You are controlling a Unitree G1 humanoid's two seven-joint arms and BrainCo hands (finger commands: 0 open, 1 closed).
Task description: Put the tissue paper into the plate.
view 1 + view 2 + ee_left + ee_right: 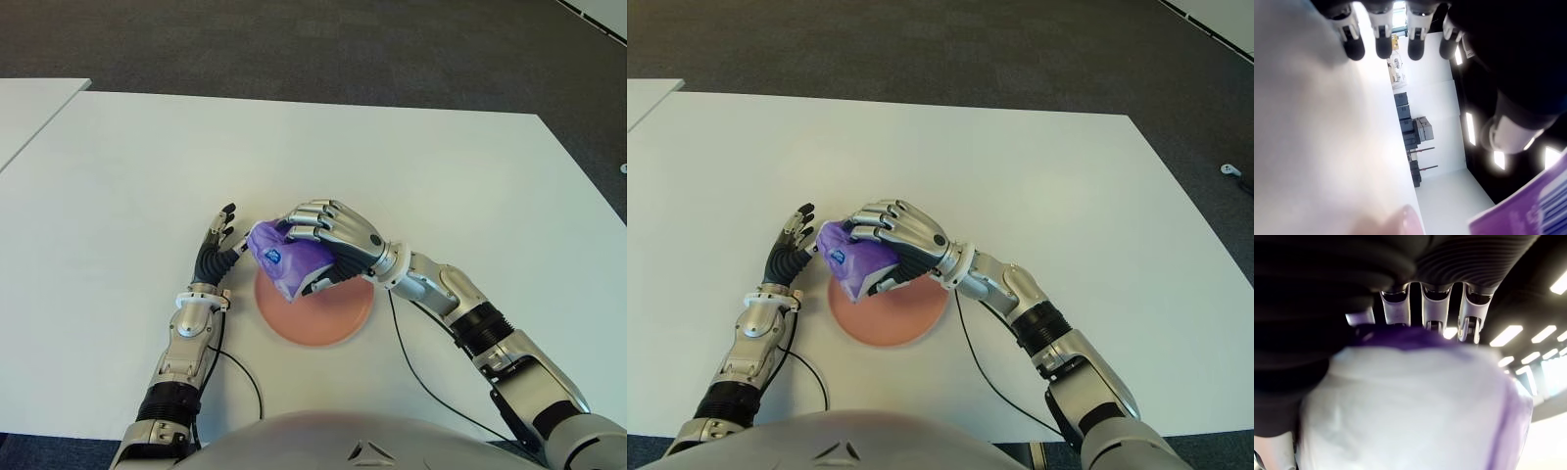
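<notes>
White surface [392, 166], filling most of the frame. Second white table [29, 103], upper left of the frame, set apart by a narrow gap. Dark grey carpet floor [294, 44], across the top and down the right edge. Ceiling light panels [1506, 335], rectangular, lit, upper right of the right wrist view.

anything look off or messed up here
Nothing stands out. The right robot hand holds the purple tissue pack over the pink plate's left edge. The pack looks squeezed by the grip, not torn. The left robot hand is open beside it on the white table.
</notes>
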